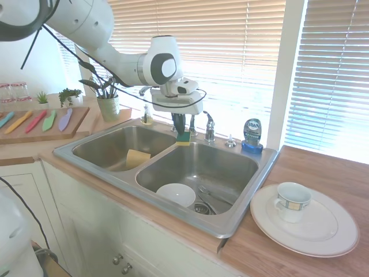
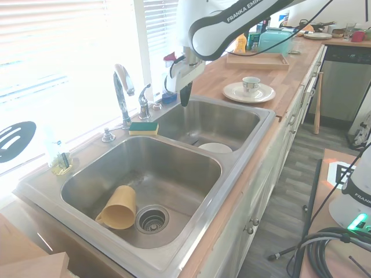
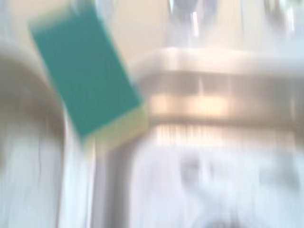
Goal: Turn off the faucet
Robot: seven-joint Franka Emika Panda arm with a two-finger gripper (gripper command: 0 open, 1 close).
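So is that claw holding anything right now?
No. The claw hangs empty over the sink, near the faucet, touching nothing.

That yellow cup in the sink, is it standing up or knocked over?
Knocked over. The yellow cup lies on its side on the basin floor beside the drain, its open mouth facing sideways.

Bright daylight glares through the blinds (image 1: 230, 52); wrist view blurred

Green sponge (image 2: 143, 127) on divider; yellow cup (image 2: 119, 207) in basin.
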